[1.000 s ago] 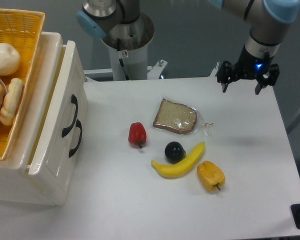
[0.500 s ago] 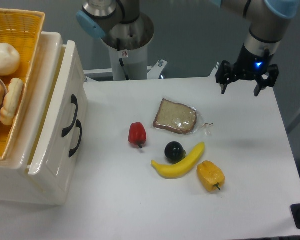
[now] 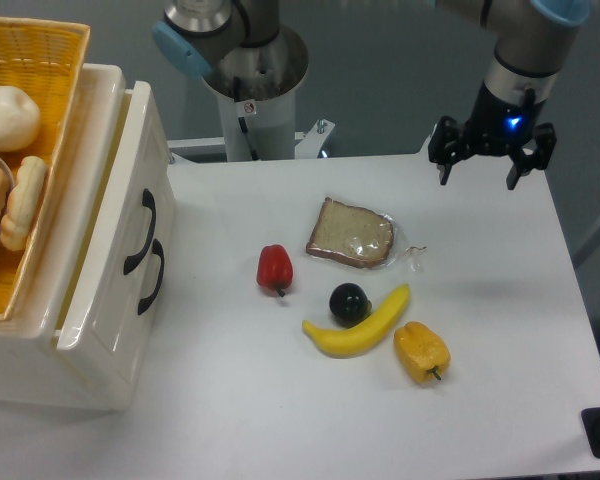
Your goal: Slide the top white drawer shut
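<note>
Top white drawer [image 3: 115,215] stands at the left edge of the table [image 3: 280,410], pulled out so its front panel juts past the lower drawer front [image 3: 120,320]; its curved black handle [image 3: 140,232] faces the table centre. Closing has not begun. Mid-table lie a yellow pepper [image 3: 421,351], a banana [image 3: 356,325], a dark round fruit [image 3: 348,300], a red pepper [image 3: 274,268] and a bagged bread slice [image 3: 351,233]. Farthest back, the gripper [image 3: 478,172] hangs above the far right corner — jaws spread, holding nothing — well apart from the drawer. Risks, as judged: a low crossing would sweep the produce; an off-centre push could skew the drawer, jam it, or shift the cabinet carrying the yellow basket [image 3: 25,160].
</note>
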